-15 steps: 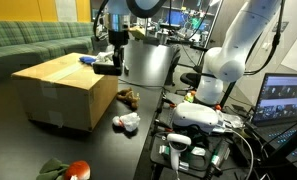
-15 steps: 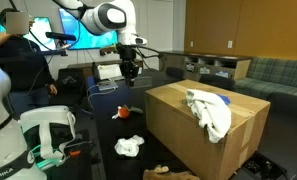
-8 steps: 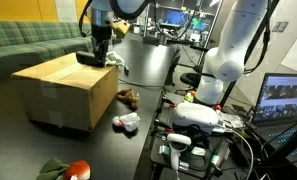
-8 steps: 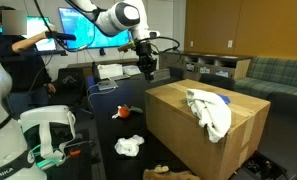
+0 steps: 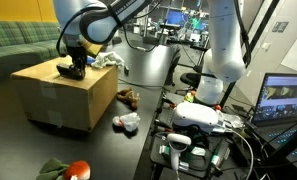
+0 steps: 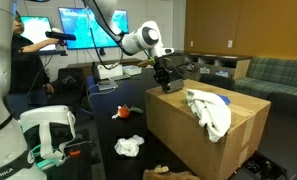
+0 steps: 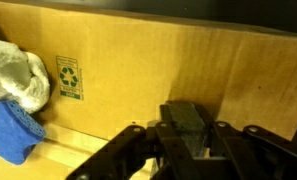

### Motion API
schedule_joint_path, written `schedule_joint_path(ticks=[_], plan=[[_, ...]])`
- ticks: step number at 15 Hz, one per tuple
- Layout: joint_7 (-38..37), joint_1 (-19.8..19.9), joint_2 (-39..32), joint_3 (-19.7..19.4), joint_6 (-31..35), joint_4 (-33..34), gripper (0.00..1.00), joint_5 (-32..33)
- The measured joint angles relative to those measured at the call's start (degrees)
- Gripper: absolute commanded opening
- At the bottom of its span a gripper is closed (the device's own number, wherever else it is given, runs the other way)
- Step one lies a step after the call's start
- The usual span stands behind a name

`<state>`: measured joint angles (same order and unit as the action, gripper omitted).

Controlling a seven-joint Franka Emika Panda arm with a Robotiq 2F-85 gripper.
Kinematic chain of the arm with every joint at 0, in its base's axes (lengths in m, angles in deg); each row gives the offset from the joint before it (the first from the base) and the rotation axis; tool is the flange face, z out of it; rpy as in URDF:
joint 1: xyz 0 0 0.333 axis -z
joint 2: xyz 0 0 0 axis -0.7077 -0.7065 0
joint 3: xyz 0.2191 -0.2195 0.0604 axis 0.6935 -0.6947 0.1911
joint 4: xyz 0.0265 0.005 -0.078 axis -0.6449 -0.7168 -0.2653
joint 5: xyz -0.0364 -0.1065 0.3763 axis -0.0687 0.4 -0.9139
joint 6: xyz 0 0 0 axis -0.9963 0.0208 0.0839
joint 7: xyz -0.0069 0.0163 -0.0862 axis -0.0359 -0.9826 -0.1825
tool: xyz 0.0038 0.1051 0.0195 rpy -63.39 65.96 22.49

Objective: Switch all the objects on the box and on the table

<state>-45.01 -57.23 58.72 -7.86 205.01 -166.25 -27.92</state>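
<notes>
Gripping the black block [image 7: 184, 122], your end effector [image 5: 73, 70] hangs by the box [image 5: 58, 98] edge at upper left; letting go here could drop it onto the box.

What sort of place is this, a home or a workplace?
Most likely a robotics lab or office: large screens, white robot gear trailing cables, and a green sofa to one side.

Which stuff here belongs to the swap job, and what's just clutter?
Job:
- box, table
- black block, held in the gripper
- white cloth and blue item, on the box
- crumpled cloth, brown toy and plush, on the table

Clutter:
- sofa
- laptop
- monitors
</notes>
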Motion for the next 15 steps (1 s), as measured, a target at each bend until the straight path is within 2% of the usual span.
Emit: schedule_joint_path(ticks=[6,12,15], plan=[[-1.95,-4.32,-6.46,-3.93,-2.37,10.28,0.15,0.33],[-6.31,-7.66,-9.54,-6.84,-4.90,15.15,0.15,1.33],[-7.43,-7.91,-10.61,-9.02,-5.49,16.50,0.15,2.31]])
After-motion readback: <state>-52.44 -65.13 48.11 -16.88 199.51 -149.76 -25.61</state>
